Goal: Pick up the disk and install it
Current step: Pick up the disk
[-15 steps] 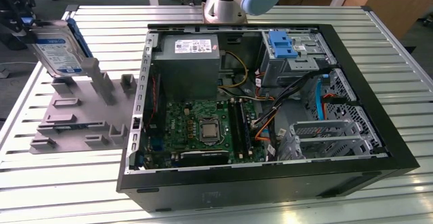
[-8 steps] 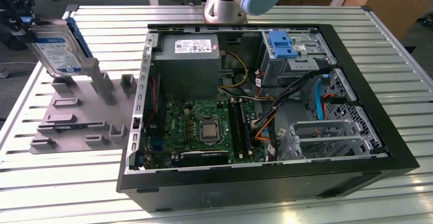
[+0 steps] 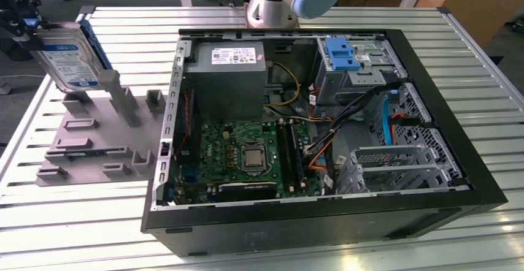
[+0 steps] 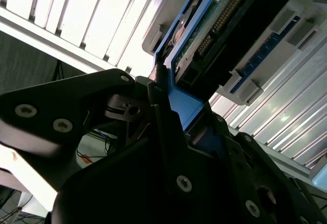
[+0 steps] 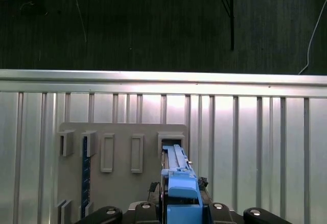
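The disk (image 3: 72, 62), a silver drive with a white-and-blue label in a blue carrier frame, stands tilted on edge at the exterior view's left, over the grey fixture plate (image 3: 90, 142). My black gripper (image 3: 31, 27) is shut on its upper end. In the second wrist view the fingers (image 4: 158, 99) clamp the blue frame, and the disk's (image 4: 219, 20) green circuit board shows beyond them. In the first wrist view the disk's (image 5: 178, 175) blue edge runs from the gripper (image 5: 179, 209) toward a slot (image 5: 171, 138) in the plate. Whether its lower end still sits in that slot, I cannot tell.
An open black computer case (image 3: 458, 160) lies to the exterior view's right of the fixture. Inside it are a motherboard (image 3: 245, 154), a grey metal box (image 3: 229, 75), a bare blue latch bracket (image 3: 342, 53) and a metal drive cage (image 3: 401, 164). The arm's base (image 3: 274, 4) stands behind it.
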`<state>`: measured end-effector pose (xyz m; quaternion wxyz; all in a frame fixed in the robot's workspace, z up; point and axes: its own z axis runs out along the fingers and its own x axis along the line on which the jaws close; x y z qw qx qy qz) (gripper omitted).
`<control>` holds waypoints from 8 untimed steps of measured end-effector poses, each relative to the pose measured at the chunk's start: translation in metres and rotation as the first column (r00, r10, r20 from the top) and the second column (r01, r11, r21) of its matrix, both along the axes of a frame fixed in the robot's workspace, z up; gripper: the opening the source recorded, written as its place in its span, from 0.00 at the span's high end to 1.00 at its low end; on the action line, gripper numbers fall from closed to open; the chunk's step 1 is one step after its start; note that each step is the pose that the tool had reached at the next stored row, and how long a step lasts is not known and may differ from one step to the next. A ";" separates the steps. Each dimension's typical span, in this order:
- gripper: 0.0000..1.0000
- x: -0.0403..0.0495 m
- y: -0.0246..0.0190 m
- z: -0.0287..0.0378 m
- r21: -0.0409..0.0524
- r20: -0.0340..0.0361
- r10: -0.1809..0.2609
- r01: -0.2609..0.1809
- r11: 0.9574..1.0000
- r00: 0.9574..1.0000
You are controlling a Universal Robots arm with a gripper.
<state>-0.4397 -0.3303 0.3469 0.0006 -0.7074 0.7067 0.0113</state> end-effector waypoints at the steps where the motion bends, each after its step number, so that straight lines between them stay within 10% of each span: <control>1: 0.64 0.0000 0.0000 0.0004 0.000 0.000 0.000 0.000 1.000 1.000; 8: 0.64 0.0000 0.0000 0.0025 0.000 0.000 0.000 0.000 1.000 1.000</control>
